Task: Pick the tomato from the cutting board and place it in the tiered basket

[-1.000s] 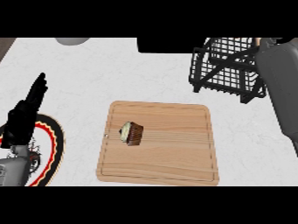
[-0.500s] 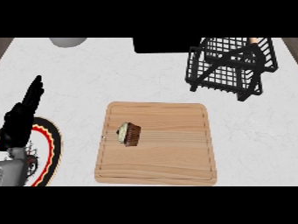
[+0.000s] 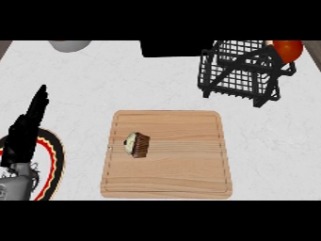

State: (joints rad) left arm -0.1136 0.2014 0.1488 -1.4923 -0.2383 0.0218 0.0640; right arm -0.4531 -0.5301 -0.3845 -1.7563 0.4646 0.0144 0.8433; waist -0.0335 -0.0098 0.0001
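At upper right, tomato shows mostly in view at tiered basket; left hand fingers straight, together.

1 head view looks steeply down on the counter, seemingly from fairly close.

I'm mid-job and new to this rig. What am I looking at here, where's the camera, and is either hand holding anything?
This is the robot's head camera, looking steeply down at a white counter. The black shape at the left is the robot's left hand, open and resting, holding nothing, above a red-rimmed plate. The right hand is out of view. A wooden cutting board carries only a cupcake. The tomato sits at the black tiered basket, upper right. A grey bowl shows at the top edge.
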